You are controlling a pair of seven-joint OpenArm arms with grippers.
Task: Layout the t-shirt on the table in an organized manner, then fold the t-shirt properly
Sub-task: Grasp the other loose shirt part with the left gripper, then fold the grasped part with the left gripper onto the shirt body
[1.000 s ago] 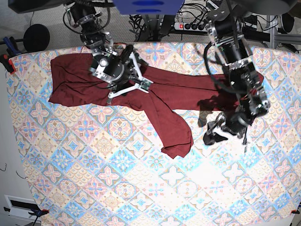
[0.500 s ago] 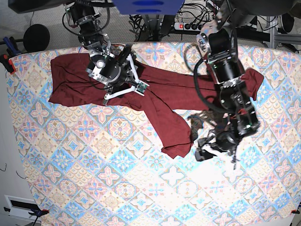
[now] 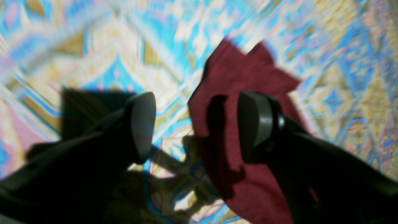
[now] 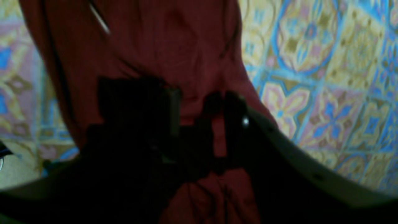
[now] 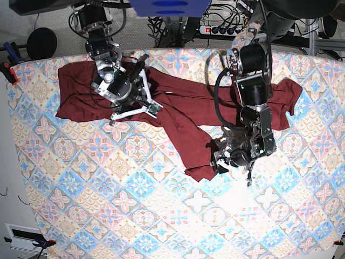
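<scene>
Maroon cloth sat beneath our empty right gripper [image 4: 199, 124] while our left gripper [image 3: 196, 124] hung partly open over a sleeve end, the t-shirt [image 5: 178, 105] sprawled unfolded across the table [image 5: 135, 216], folding not begun.

The soft long-sleeved fabric t-shirt [image 5: 178, 108] is plain dark maroon; the large flat table [image 5: 135, 205] carries pastel blue, pink and cream diamond floral tiles.

Both arms are black, jointed, with looped black cables. The left gripper [image 3: 196, 124] has curved dark grey fingers; the right arm [image 5: 116, 81] carries white brackets.
</scene>
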